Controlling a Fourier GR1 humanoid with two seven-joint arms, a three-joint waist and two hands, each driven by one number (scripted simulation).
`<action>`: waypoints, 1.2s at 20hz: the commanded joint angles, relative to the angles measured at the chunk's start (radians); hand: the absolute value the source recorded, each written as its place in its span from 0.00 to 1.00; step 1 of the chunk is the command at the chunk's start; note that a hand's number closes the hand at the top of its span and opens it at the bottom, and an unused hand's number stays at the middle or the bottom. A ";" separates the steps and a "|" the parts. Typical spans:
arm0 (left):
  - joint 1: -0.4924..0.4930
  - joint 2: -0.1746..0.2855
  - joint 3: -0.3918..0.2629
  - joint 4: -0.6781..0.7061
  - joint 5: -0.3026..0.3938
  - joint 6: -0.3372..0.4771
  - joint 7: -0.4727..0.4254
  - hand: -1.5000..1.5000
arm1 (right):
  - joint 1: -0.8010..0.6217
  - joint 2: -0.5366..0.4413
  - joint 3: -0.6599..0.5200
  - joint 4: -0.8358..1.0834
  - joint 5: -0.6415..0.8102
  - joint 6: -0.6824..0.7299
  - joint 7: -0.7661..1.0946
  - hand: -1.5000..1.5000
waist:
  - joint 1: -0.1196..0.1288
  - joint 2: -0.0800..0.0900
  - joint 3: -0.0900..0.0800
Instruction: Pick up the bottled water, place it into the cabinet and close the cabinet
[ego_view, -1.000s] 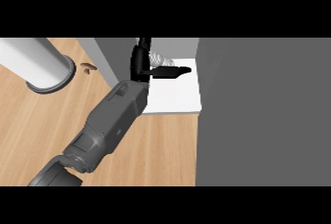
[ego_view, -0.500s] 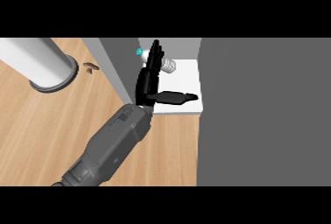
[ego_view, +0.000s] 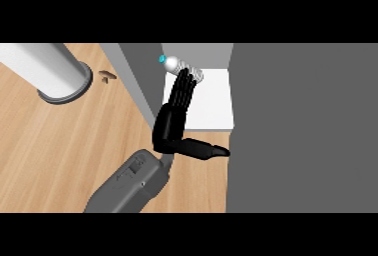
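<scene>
— What's nearest?

— A grey forearm (ego_view: 133, 185) over the wooden desk (ego_view: 66, 150), ending in the left hand (ego_view: 171, 127).

— How is the hand set?

— Spread: its fingers (ego_view: 182, 90) run straight and together over the cabinet's white shelf (ego_view: 214, 105), while the thumb (ego_view: 207, 149) juts out to the right. It pinches nothing.

— And the bottled water (ego_view: 176, 63)?

— At the fingertips, touching them, at the shelf's far left corner, its blue cap (ego_view: 162, 59) pointing up-left.

— Anything else?

— A dark grey panel (ego_view: 303, 125) to the right, and a grey cylinder (ego_view: 52, 67) on the desk, far left.
</scene>
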 joint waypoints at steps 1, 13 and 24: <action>0.130 0.032 -0.062 -0.190 -0.023 0.006 0.026 0.00 | 0.038 -0.040 -0.026 -0.127 0.026 0.017 0.025 0.00 | 0.001 0.000 0.000; 0.430 0.263 -0.056 -0.490 -0.008 -0.032 0.057 0.00 | 0.078 -0.229 0.097 -0.260 0.138 0.196 0.051 1.00 | -0.002 0.000 -0.002; 0.708 0.444 0.083 -0.750 0.110 -0.096 0.041 0.00 | 0.072 -0.312 0.288 -0.291 0.282 0.282 0.021 1.00 | 0.010 -0.005 -0.004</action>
